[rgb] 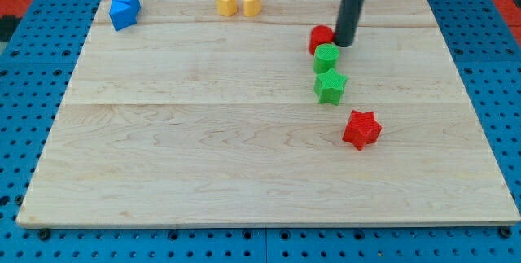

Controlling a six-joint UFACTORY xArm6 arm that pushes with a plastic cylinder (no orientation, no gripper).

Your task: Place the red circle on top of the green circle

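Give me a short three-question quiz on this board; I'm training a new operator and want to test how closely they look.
1. True or false: my tip stands at the view's right of the red circle, close beside it.
2. Which block lies nearest the view's bottom? A) green star B) red star C) green circle
3. Fill in: the two yellow blocks sit near the view's ___ edge of the board.

Key: 1 true. 2 B. 3 top. Note that the red circle sits just above the green circle in the view, and the blue blocks are at the top left corner.
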